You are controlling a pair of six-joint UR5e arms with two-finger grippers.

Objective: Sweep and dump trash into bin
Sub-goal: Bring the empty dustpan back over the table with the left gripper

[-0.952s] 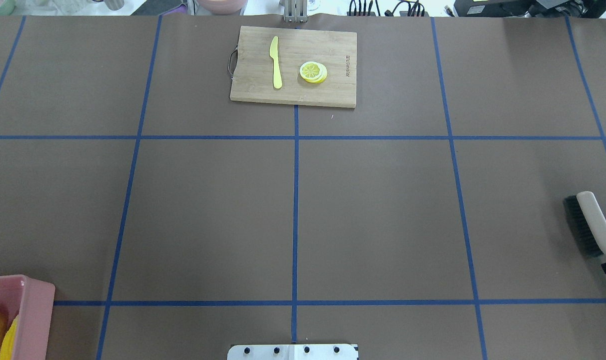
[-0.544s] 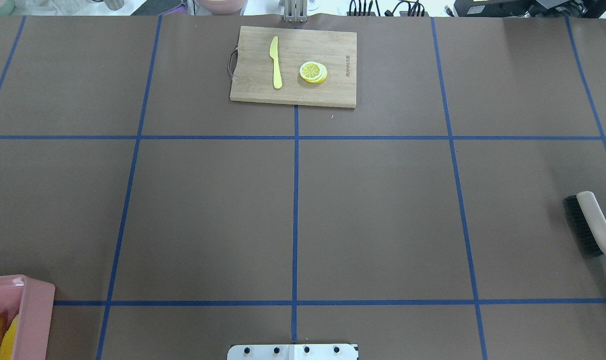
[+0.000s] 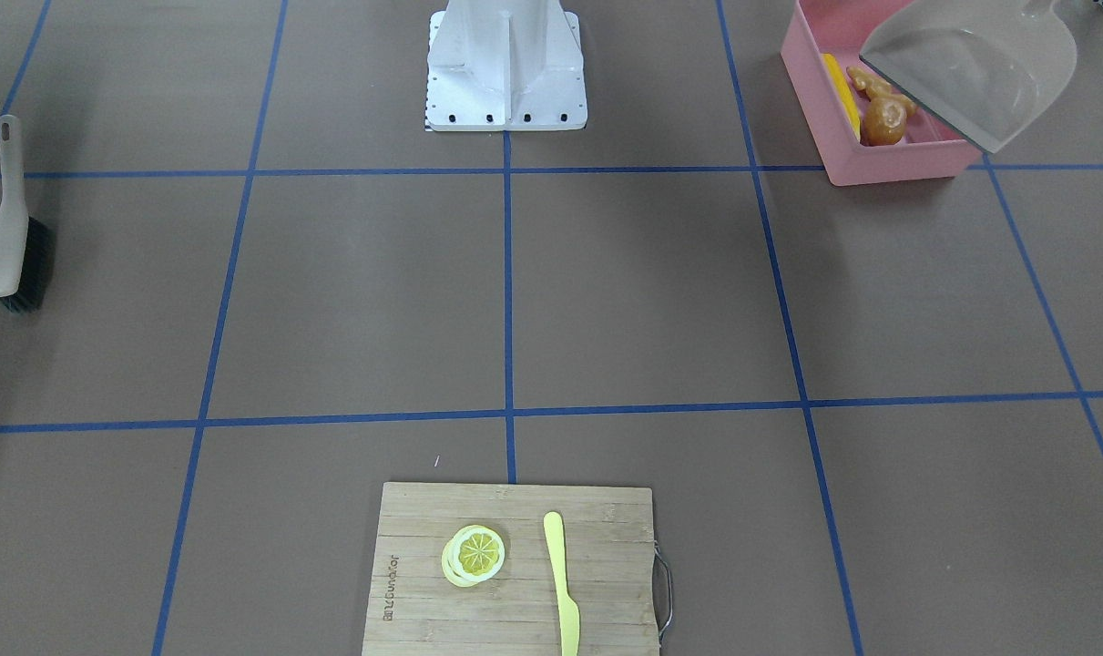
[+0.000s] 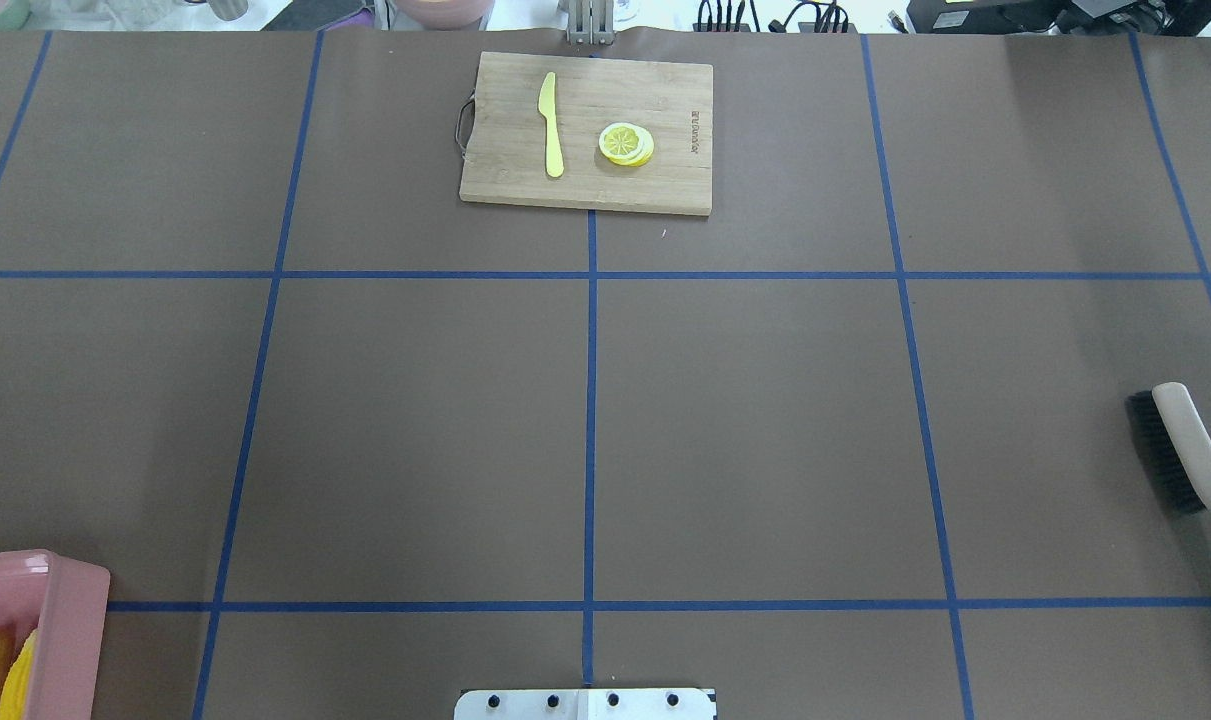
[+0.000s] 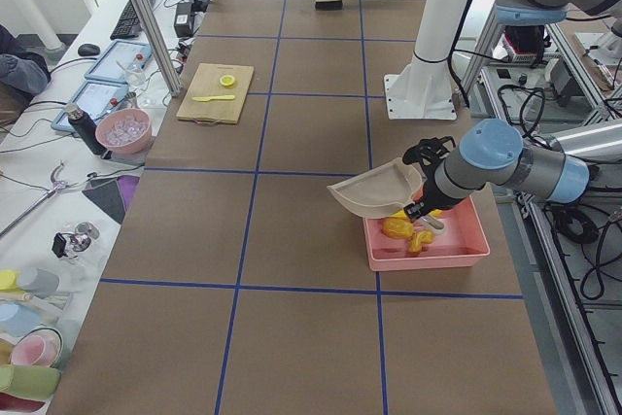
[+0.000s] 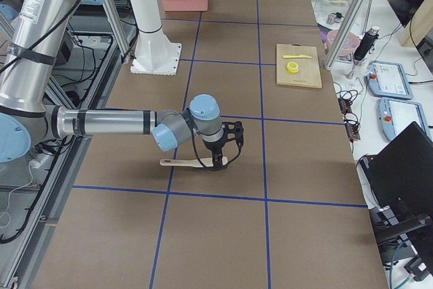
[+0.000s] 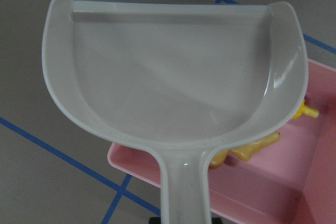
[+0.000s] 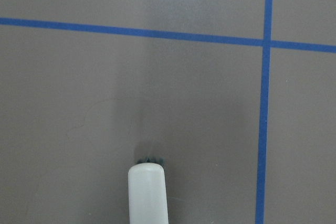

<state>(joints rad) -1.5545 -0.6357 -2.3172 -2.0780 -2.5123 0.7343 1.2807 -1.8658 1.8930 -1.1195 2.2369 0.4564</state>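
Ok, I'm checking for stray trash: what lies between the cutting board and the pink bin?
Nothing: in the front-facing view the table between the cutting board and the pink bin is bare, only blue tape lines.

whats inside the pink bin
The banana, ginger root and potato lie inside the pink bin. The dustpan over it hides the rest of its floor.
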